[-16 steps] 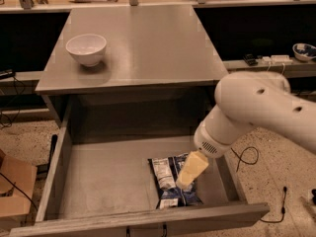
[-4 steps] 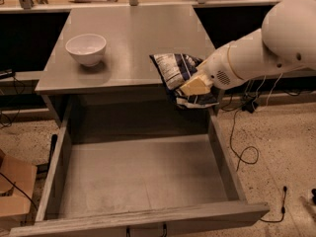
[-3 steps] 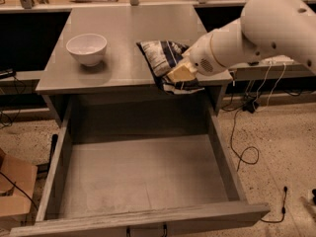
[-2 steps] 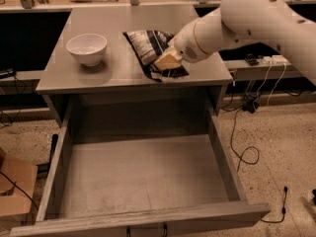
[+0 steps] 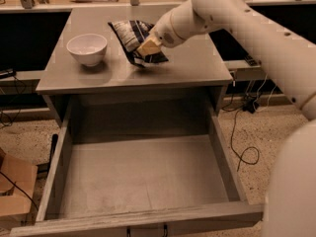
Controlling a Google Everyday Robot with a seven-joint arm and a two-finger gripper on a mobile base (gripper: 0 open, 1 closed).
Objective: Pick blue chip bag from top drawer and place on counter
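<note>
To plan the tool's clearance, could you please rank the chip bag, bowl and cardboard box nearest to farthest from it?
The tool hangs over the counter.
1. chip bag, in its grip.
2. bowl, left on the counter.
3. cardboard box, floor, far left.

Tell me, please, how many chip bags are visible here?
1. The blue chip bag is over the counter, beside the white bowl, held in the gripper. None shows in the open top drawer.

No print could be read. The white label panels on the blue chip bag (image 5: 129,33), clamped in the gripper (image 5: 148,48) above the counter (image 5: 197,65), were illegible.
</note>
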